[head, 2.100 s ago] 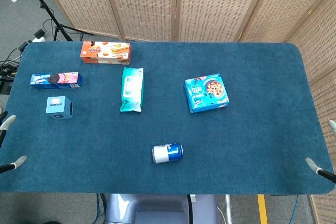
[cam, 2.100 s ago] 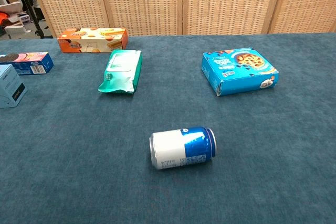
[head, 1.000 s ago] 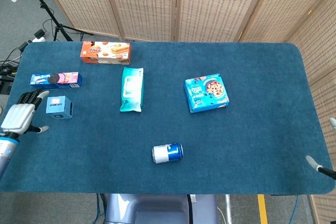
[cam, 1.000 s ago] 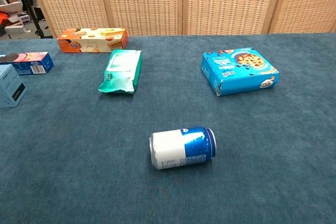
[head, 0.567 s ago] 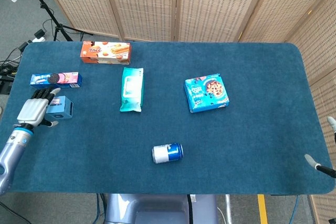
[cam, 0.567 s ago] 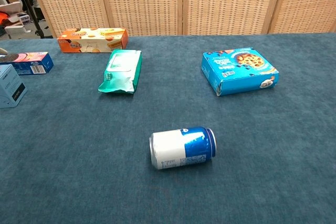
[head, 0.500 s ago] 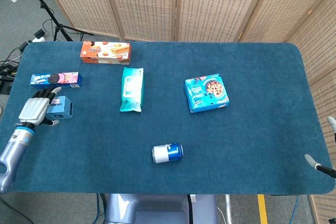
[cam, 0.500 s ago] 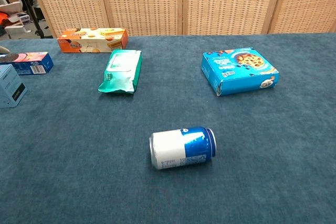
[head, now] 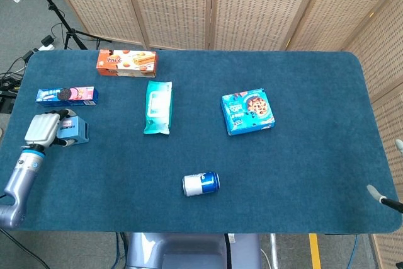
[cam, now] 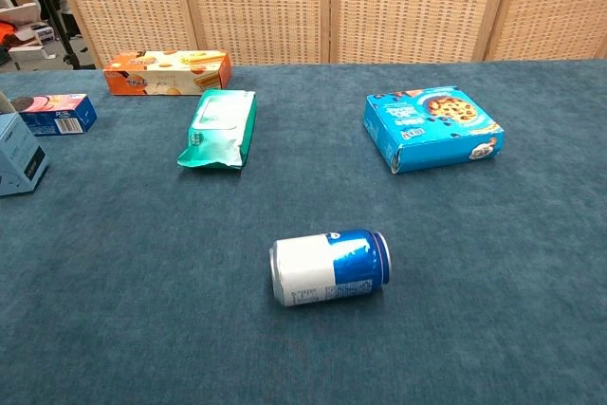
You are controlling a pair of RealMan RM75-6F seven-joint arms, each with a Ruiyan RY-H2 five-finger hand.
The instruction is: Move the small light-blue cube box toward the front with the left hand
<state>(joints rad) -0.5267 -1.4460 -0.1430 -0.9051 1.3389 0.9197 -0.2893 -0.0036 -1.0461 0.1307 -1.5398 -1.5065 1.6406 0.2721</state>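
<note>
The small light-blue cube box [head: 76, 131] sits near the table's left edge, in front of a blue-and-pink cookie pack [head: 67, 95]. My left hand [head: 40, 128] reaches the box from its left side, fingers at its front and back and gripping it. In the chest view the box [cam: 19, 162] shows at the far left edge, slightly tilted, and the hand itself is cut off there. Only two pale fingertips [head: 375, 194] of my right hand [head: 384, 177] show at the table's front right corner, spread apart and holding nothing.
An orange biscuit box [head: 126, 63] lies at the back left. A teal wipes pack [head: 157, 106] and a blue cookie box [head: 248, 111] lie mid-table. A blue-and-white can [head: 201, 183] lies on its side near the front. The blue table [head: 302, 174] ends just left of my hand.
My left hand came in from the front left, reached the cube box and closed on it from the left. The box now looks slightly tilted in the chest view.
</note>
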